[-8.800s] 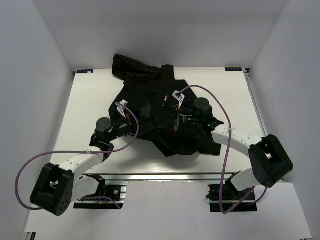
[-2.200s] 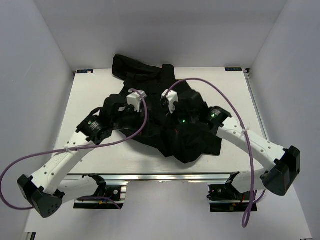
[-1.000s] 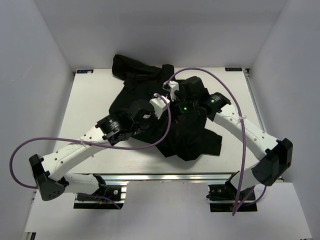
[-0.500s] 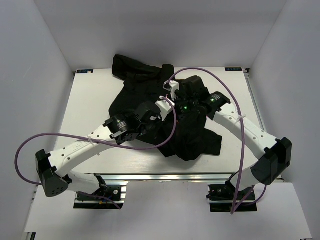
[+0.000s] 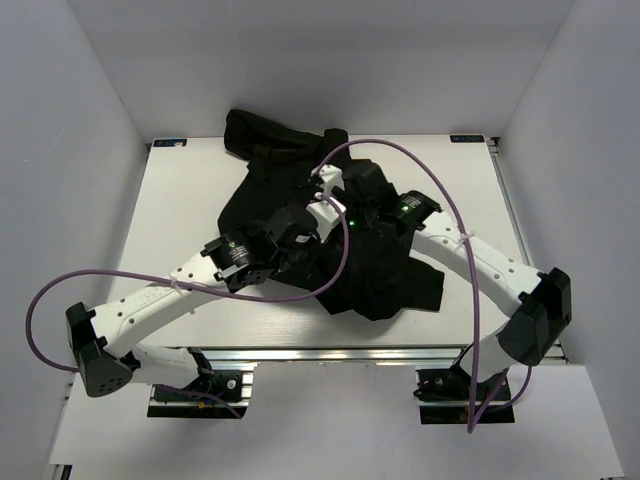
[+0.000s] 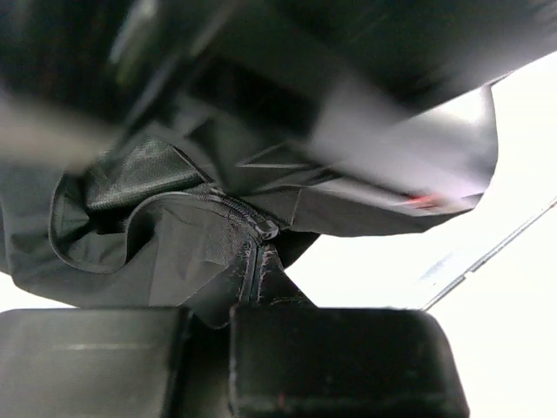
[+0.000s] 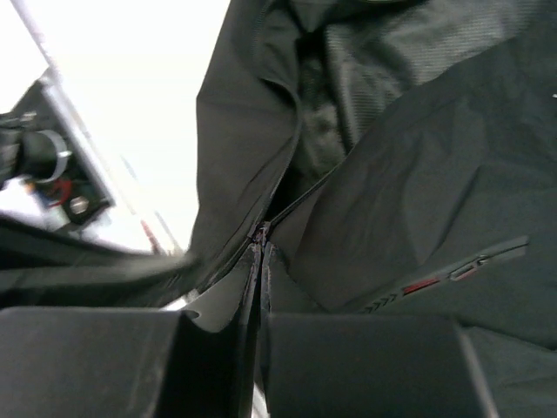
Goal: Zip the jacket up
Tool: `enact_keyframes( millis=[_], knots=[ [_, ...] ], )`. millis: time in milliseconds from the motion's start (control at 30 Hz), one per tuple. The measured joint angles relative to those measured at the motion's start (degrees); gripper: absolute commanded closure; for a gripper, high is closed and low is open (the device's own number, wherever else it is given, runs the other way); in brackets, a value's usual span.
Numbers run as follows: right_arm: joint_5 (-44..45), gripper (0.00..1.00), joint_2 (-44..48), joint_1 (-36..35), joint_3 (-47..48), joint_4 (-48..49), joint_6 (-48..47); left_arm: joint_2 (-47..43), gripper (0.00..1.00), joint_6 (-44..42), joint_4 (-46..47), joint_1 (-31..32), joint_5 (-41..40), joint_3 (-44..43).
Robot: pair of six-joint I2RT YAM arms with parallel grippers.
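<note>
Jacket (image 5: pixel 385 275) of soft black fabric, limp and probably light, crumpled on white counter (image 5: pixel 180 200); left claw (image 6: pixel 209 326) and right claw (image 7: pixel 259 326) each clamp fabric beside its zipper (image 6: pixel 252 228).

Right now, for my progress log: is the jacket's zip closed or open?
Partly open: in the right wrist view the jacket gapes above the slider; only the stretch below it is joined.

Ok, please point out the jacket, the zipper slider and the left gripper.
jacket (image 5: pixel 388 285): top external view, lower front fabric
zipper slider (image 6: pixel 266 231): left wrist view, the slider body
left gripper (image 6: pixel 207 318): left wrist view, midway between its fingertips
</note>
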State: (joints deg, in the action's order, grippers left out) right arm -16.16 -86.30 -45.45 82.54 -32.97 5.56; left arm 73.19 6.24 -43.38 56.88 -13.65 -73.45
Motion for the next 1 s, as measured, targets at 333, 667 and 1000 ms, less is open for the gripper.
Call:
enact_keyframes(
  millis=[333, 667, 1000],
  knots=[
    [16.1, 1.0, -8.7, -1.4, 2.2, 4.9, -0.2, -4.8, 1.0, 3.4, -2.4, 0.3, 3.4, 0.0],
    [23.3, 1.0, -30.6, 7.0, 25.2, 14.3, -2.3, -10.4, 1.0, 12.9, -3.9, 0.3, 8.8, 4.5],
    [29.5, 1.0, -53.8, 20.8, 48.5, 28.2, -3.2, -16.3, 1.0, 26.3, -6.3, 0.3, 16.8, 13.2]
  ],
)
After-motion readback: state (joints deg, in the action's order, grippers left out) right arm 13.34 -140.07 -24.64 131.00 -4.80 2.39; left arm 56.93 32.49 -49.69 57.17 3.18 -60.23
